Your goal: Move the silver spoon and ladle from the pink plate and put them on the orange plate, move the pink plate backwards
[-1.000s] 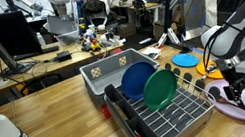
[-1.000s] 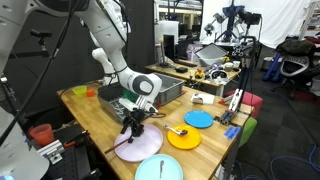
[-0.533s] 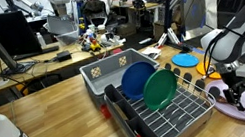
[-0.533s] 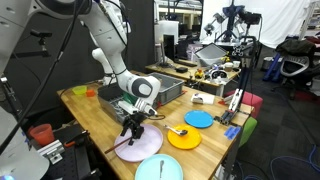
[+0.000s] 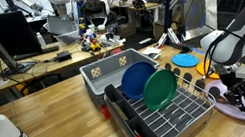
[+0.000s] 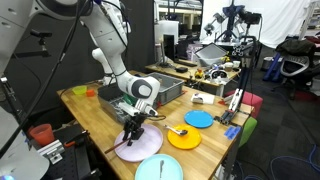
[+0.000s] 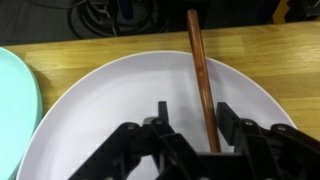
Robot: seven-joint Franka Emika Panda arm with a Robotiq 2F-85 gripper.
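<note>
Over the pink plate point(image 7: 110, 90), the gripper point(image 7: 192, 116) straddles a thin, stiff, likely slippery utensil handle point(image 7: 197, 60), jaws not yet closed, best pinched mid-shaft.

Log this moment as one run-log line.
stage: grasp on pink plate | hand: low over plate, jaws apart astride utensil handle, not yet clamped | orange plate: beside pink plate

The pink plate point(image 7: 100, 100) looks smooth and slightly glossy, the table point(image 7: 100, 48) grained wood.
</note>
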